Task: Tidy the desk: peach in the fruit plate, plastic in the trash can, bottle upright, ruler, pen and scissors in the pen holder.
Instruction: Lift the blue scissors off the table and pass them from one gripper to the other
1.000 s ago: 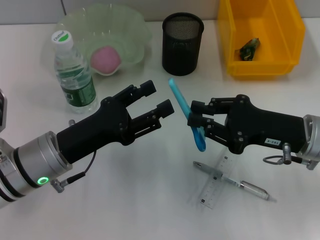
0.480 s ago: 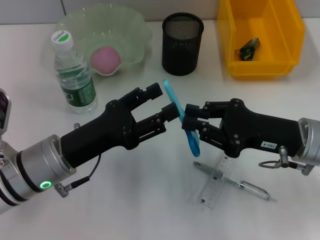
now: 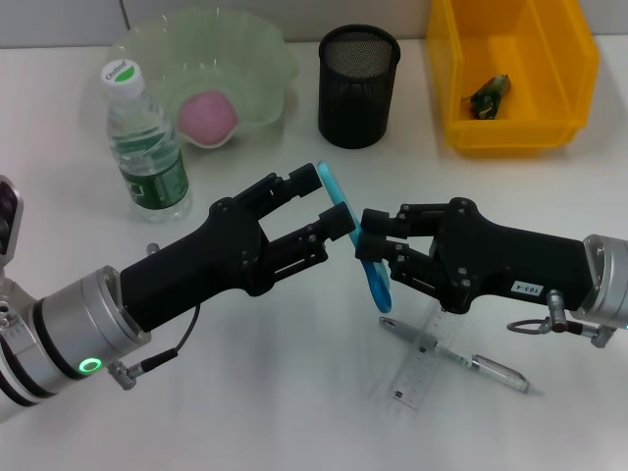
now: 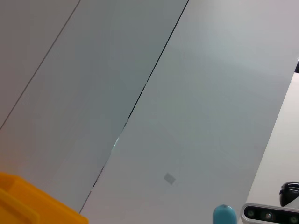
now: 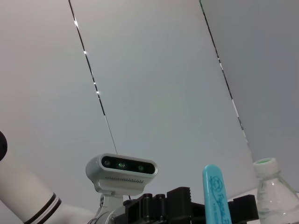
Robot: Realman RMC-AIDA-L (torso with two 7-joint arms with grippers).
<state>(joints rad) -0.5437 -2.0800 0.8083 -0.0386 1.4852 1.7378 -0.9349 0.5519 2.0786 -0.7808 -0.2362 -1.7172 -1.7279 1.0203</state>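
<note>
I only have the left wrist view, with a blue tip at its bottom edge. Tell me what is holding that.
Observer: The right gripper is shut on the blue scissors, holding them above the desk.
Operator: Report my left gripper.
Observer: The left gripper is open, with a finger on either side of the scissors' upper end.
Operator: Give me the pen holder's position.
Observer: The pen holder stands upright beyond both grippers, between the fruit plate and the yellow bin.
</note>
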